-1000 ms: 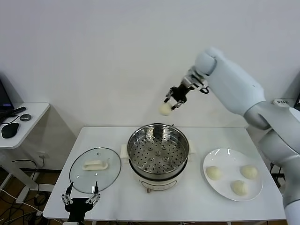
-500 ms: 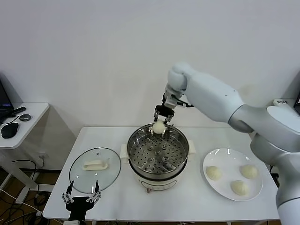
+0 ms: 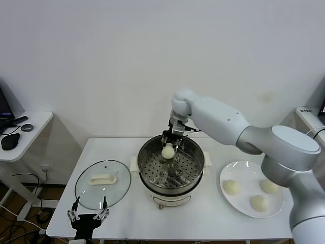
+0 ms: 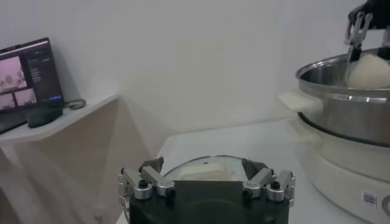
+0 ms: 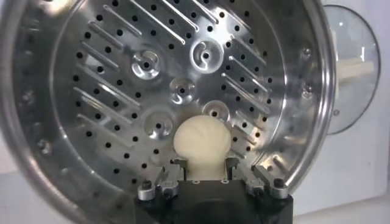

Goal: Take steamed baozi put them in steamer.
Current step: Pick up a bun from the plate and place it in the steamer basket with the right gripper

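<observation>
One baozi (image 3: 168, 150) is clamped between the fingers of the right gripper (image 3: 170, 144), which hangs over the far part of the steamer (image 3: 171, 168), just inside its rim. In the right wrist view this bun (image 5: 202, 141) sits above the perforated tray (image 5: 122, 91), and I cannot tell if it touches the metal. Three more baozi (image 3: 231, 187) lie on the white plate (image 3: 242, 170), on the right side of the steamer, each apart from the others. The glass lid (image 3: 103, 183) with its white handle lies flat on the tabletop (image 3: 127, 223) at the left side of the steamer. The left gripper (image 3: 88, 216) waits near the front edge of the tabletop, in front of the lid, its fingers spread wide and holding nothing. A small label (image 4: 367, 198) is on the white base of the steamer, but its writing is too small to read.
</observation>
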